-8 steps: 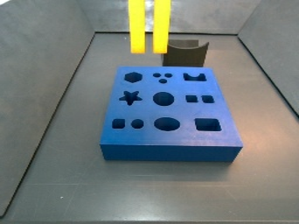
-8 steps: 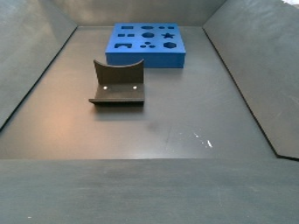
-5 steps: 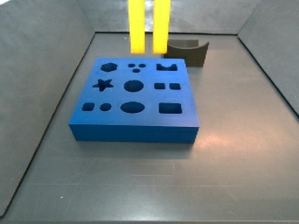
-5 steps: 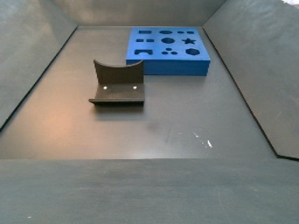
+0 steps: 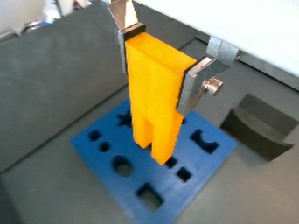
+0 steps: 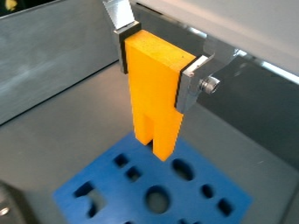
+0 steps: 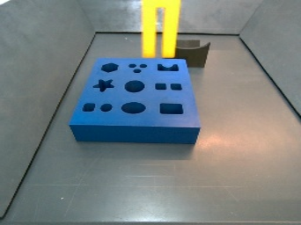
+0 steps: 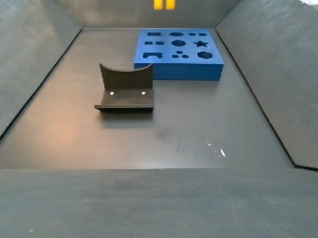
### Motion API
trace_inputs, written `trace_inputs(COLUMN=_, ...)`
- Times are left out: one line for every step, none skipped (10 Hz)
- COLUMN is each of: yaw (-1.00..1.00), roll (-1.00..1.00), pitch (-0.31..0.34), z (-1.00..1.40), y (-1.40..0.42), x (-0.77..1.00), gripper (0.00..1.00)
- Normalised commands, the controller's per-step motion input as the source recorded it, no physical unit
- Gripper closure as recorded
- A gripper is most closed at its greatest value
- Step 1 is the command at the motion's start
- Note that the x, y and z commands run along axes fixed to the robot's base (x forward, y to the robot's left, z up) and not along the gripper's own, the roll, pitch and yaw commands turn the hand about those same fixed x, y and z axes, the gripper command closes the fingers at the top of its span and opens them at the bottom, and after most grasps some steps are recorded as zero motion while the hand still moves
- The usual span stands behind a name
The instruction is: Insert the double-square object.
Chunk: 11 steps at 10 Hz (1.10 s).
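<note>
My gripper is shut on the top of the double-square object, a bright yellow tall piece with two prongs pointing down. It shows the same way in a wrist view. The piece hangs above the blue block with several shaped holes, its prong tips not touching it. In a side view the yellow piece hangs over the far edge of the blue block. In a side view only its prong tips show, beyond the block. The gripper itself is out of both side views.
The dark fixture stands on the floor apart from the blue block; it also shows behind the block in a side view and in a wrist view. Grey walls enclose the floor on all sides.
The blue block shifted sideways on the floor between the earliest frames and has stayed since. The yellow piece has moved a little to the right and its tips now show in a side view.
</note>
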Motion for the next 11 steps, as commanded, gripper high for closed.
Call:
trace_inputs(yaw=0.00, roll=0.24, pitch=0.006, z=-0.11, y=0.61, x=0.59, gripper=1.00)
trace_inputs(yaw=0.00, roll=0.47, pitch=0.000, z=-0.06, y=0.24, x=0.26, gripper=1.00)
trace_inputs(yaw=0.00, roll=0.22, pitch=0.000, z=-0.57, y=-0.03, x=0.15, gripper=1.00)
trace_inputs(yaw=-0.22, roll=0.07, pitch=0.000, z=-0.55, y=-0.24, x=0.17, gripper=1.00)
trace_inputs(yaw=-0.30, roll=0.07, pitch=0.009, z=-0.45, y=-0.22, x=0.17, gripper=1.00)
trace_inputs(yaw=-0.35, roll=0.00, pitch=0.009, z=-0.26, y=-0.18, x=0.09, gripper=1.00)
trace_inputs(yaw=-0.27, roll=0.00, pitch=0.000, z=-0.10, y=-0.01, x=0.07, gripper=1.00)
trace_inputs(yaw=-0.11, roll=0.00, pitch=0.014, z=-0.23, y=0.00, x=0.00, gripper=1.00)
trace_inputs(yaw=0.00, roll=0.00, pitch=0.004, z=-0.32, y=0.00, x=0.03, gripper=1.00)
trace_inputs(yaw=0.16, roll=-0.01, pitch=0.000, z=-0.32, y=0.00, x=0.17, gripper=1.00)
trace_inputs(yaw=0.17, roll=0.00, pitch=0.000, z=-0.31, y=0.00, x=0.13, gripper=1.00)
